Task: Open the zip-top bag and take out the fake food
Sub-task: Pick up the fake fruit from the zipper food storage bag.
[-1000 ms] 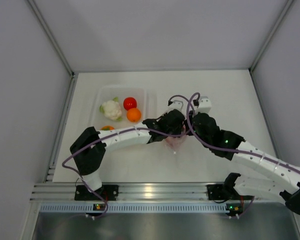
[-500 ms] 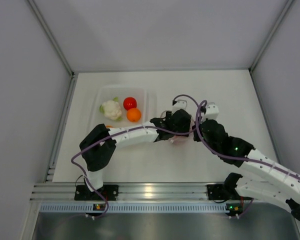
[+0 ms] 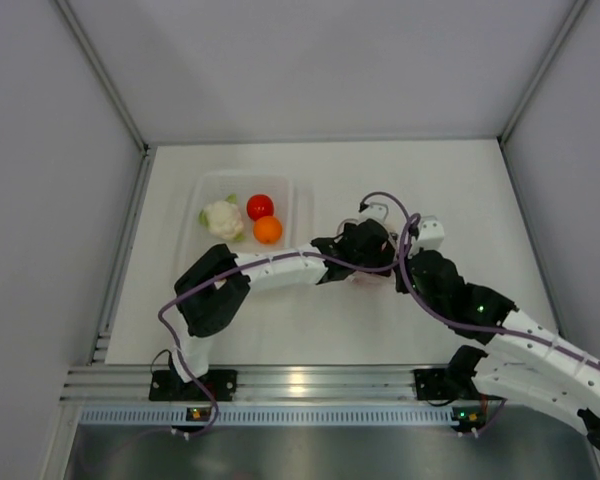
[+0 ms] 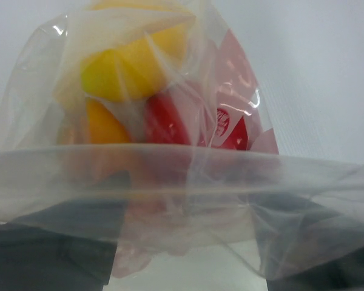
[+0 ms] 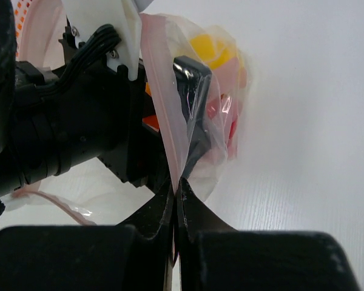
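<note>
The zip-top bag (image 4: 188,176) fills the left wrist view, and the fake food shows through it: a yellow lemon (image 4: 118,70), a red piece (image 4: 170,118) and an orange piece (image 4: 100,124). My left gripper (image 4: 188,267) has its fingers (image 4: 42,254) wide apart with the bag's film draped over both. My right gripper (image 5: 176,182) is shut on the bag's pink zip strip (image 5: 167,121), right beside the left gripper's finger (image 5: 191,76). In the top view both grippers (image 3: 368,248) (image 3: 402,265) meet over the bag (image 3: 365,280) at mid-table.
A rigid clear tray (image 3: 202,187) at the back left holds a cauliflower (image 3: 223,217), a red tomato (image 3: 260,206) and an orange (image 3: 268,230). Grey walls close in the left, back and right sides of the table.
Both grippers and the bag have moved to the right across the table. The left arm has stretched out further, and the right arm has drawn back to the right.
</note>
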Controlling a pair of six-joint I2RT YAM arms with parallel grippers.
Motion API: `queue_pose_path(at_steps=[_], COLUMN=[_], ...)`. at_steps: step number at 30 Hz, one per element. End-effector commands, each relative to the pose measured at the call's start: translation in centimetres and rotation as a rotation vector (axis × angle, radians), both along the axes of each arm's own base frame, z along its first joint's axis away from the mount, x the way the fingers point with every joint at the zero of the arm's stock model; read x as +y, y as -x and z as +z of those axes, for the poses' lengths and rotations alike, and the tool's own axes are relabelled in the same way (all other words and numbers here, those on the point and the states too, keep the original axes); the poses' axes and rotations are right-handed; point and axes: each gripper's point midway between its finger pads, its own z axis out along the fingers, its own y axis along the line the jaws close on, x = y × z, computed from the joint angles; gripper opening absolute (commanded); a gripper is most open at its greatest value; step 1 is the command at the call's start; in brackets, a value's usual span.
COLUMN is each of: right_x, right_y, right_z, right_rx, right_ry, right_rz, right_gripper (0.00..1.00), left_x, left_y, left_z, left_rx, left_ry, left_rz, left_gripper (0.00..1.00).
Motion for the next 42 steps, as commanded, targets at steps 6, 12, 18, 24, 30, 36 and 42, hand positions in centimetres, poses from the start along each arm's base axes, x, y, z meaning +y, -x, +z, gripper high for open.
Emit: queue_pose_path(at_steps=[6,12,18,24,30,36,42], right_x=[0.0,-0.2,0.0,0.0,-0.1,0.1,-0.2], right_y=[1.7,2.1,2.2,2.2,1.9,1.1,-0.4], right_z=[-1.7,-1.5,-1.5,-1.3,-1.3,-0.6,0.7], right_rx=[0.067,0.063,0.061,0.054,0.052,0.030,-0.006], right_ry=[-0.024,-0.047,-0.055,-0.059,-0.052,-0.046,-0.003], right_rz=[0.053,0.059,0.067,0.072,0.057,0.037,-0.017], right_gripper=[0.00,0.00,0.00,0.00,0.00,0.00,0.00], left_x=[-4.6,-5.3,-5.0,-4.9,-2.6,-0.7,0.9], left_y=[-1.9,-2.3,-2.8,-2.6,-2.2,-0.6,1.3], left_z=[-1.2,-3.4,-3.9,-4.3,-2.4,0.4,1.7], left_rx=[-0.025,-0.017,-0.035,-0.032,-0.081,-0.119,-0.142], left_ry=[0.098,0.071,0.048,0.037,0.019,0.027,0.023], left_rz=[-0.039,-0.017,-0.005,-0.012,0.047,0.055,0.045], left_gripper=[0.85,0.78,0.63,0.24,0.00,0.00,0.00])
